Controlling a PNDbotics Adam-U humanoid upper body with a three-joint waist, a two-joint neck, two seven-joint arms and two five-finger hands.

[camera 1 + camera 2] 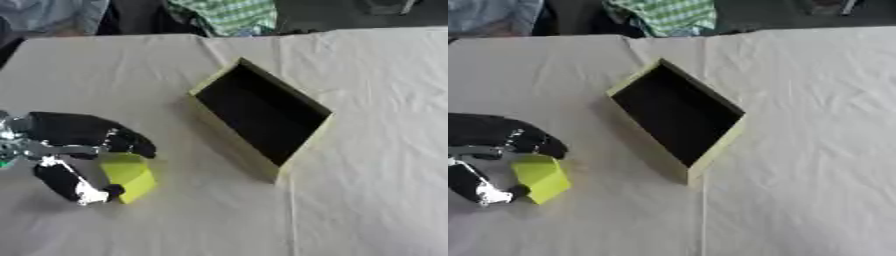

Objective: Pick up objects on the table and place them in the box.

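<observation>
In the left eye view the left hand (74, 150) comes in from the left edge low on the bench (367, 200); its fingers (131, 142) hang over the top of a yellow-green block (129, 176) while the thumb sits by the block's lower left corner, but the hand is still open around the block; the block appears to rest on or just above the cloth, its long axis running from the fingers down toward the thumb; the box (262, 112) lies up and to the right of the fingers, near but apart from them, open side up, dark inside with pale yellow walls, its long axis slanting from upper left to lower right; the nearest wall faces the hand, so the coming move is probably a lift and a carry rightward over that wall.

In the right eye view the same hand (492, 145) is open around the block (540, 177), the box (677, 117) again to the right of the fingers; the white cloth is wrinkled but bare between them; the right hand does not show; clothing lies beyond the far edge.
</observation>
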